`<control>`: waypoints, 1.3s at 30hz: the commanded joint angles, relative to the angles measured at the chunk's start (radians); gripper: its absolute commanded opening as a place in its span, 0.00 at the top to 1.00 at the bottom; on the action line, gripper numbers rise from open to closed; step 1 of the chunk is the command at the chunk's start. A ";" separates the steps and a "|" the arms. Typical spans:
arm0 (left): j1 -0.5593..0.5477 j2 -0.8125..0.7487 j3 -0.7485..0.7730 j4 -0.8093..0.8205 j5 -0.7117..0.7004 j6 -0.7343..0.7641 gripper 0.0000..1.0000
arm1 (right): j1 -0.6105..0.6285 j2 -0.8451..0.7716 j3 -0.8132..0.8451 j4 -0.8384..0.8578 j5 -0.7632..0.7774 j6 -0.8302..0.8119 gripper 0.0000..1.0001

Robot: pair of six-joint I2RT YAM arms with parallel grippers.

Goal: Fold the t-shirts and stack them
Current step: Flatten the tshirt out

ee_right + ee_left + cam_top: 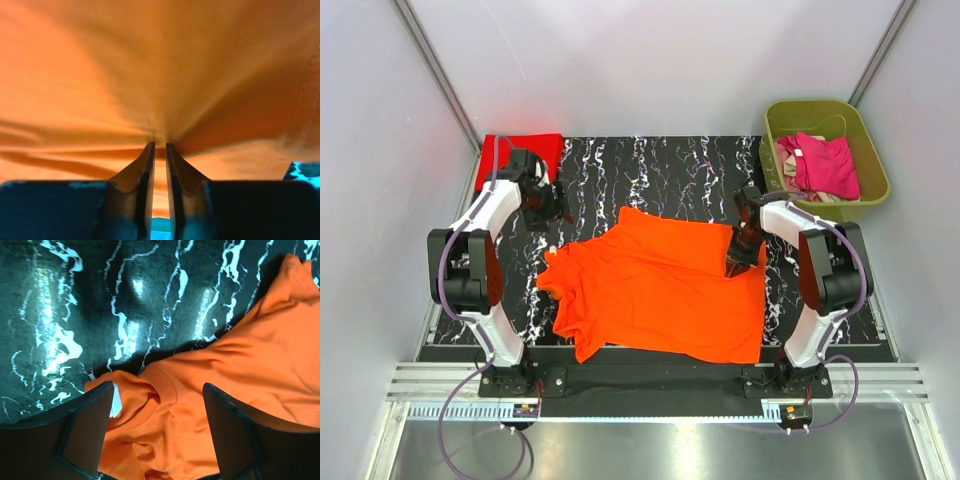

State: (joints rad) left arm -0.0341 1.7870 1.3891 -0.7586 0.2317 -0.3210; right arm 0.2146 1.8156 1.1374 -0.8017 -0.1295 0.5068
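An orange t-shirt (660, 290) lies spread and wrinkled on the black marbled table (660, 170). My left gripper (546, 208) is open and empty, just beyond the shirt's far left corner. In the left wrist view its fingers (85, 430) stand wide apart above the shirt's collar (165, 385). My right gripper (742, 258) is at the shirt's right edge. In the right wrist view it (160, 146) is just starting to open, letting go of the orange fabric (150, 65). A folded red shirt (528, 150) lies at the table's back left corner.
An olive green basket (872, 150) at the back right holds a pink shirt (825, 165) and other cloth. Grey walls close in the table on the left, back and right. A metal rail runs along the near edge (650, 390).
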 commanded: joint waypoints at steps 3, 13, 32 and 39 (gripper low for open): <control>-0.009 0.026 -0.012 -0.001 0.086 0.023 0.22 | 0.021 -0.061 0.190 0.001 -0.128 -0.138 0.59; -0.007 0.049 0.002 -0.018 -0.022 -0.033 0.27 | 0.146 0.443 0.865 0.036 -0.327 -0.206 0.31; -0.006 -0.184 -0.182 0.081 0.069 -0.147 0.37 | 0.361 0.826 1.329 0.009 -0.116 -0.021 0.43; -0.006 -0.265 -0.239 0.085 0.084 -0.153 0.37 | 0.410 0.884 1.378 -0.007 0.019 -0.017 0.57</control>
State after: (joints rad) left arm -0.0437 1.5818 1.1641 -0.7086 0.2840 -0.4648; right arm 0.6117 2.6564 2.4626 -0.7864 -0.2157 0.4797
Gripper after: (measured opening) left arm 0.634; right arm 0.464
